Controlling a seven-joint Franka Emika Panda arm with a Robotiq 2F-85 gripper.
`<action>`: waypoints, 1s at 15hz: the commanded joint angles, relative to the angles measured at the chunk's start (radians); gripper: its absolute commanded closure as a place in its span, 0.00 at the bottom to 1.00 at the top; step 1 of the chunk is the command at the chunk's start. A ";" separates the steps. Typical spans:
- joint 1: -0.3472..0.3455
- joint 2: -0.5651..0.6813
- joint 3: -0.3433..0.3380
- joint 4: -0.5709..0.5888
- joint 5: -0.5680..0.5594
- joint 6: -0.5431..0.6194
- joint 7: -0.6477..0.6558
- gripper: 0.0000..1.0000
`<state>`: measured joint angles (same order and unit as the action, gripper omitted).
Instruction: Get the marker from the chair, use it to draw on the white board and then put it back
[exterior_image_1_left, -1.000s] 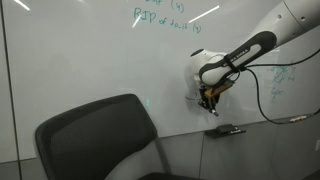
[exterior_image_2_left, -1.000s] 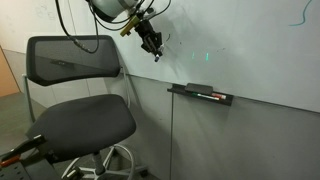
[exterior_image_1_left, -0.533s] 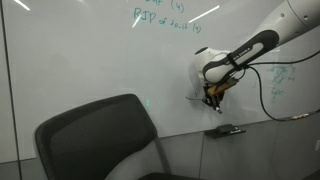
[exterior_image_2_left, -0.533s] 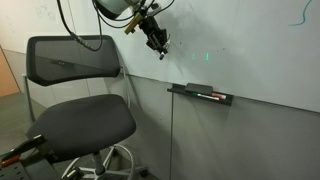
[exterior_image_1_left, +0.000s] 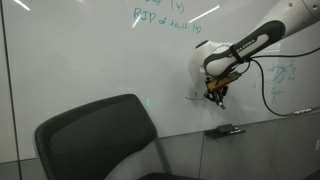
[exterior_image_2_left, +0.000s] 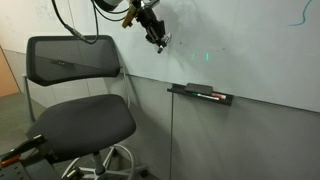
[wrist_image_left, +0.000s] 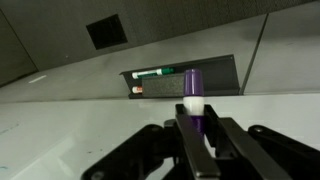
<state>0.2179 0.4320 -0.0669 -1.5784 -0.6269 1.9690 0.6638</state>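
The white board (exterior_image_1_left: 80, 70) is very big and shiny and fills most of the wall. It has blue-green writing (exterior_image_1_left: 160, 14) near its top edge, and long ceiling lights shine back off it. In an exterior view a small green mark (exterior_image_2_left: 205, 57) sits lower down on the white board (exterior_image_2_left: 260, 45). Below the board's bottom edge the wall is plain grey. A thin dark tray (exterior_image_2_left: 200, 93) sticks out just under that bottom edge. In the wrist view the tray (wrist_image_left: 225, 75) holds a green pen (wrist_image_left: 160, 72) and one more pen beside it.

The chair (exterior_image_1_left: 95, 135) is dark and stands in front of the board. It has a wide, roughly rectangular back (exterior_image_2_left: 72, 62) and a soft seat.

The robot arm (exterior_image_1_left: 250, 45) is white and black, and a black cable (exterior_image_1_left: 265, 90) hangs from it. The end effector (exterior_image_2_left: 158, 38) is up at the board, above the tray and well above the chair seat.

In the wrist view the end effector (wrist_image_left: 197, 128) has its fingers closed tight on the marker (wrist_image_left: 192, 85). The marker is purple with a white band. It stands straight between the fingers and sticks out past them. In the exterior views the marker is too small to tell if its tip touches the board.
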 joint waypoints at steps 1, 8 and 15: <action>0.015 -0.013 0.023 0.009 0.059 -0.137 0.016 0.91; 0.002 0.030 0.115 0.012 0.311 -0.219 -0.123 0.91; -0.004 0.112 0.126 -0.049 0.512 -0.139 -0.244 0.91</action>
<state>0.2195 0.5368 0.0426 -1.5922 -0.1617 1.7757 0.4684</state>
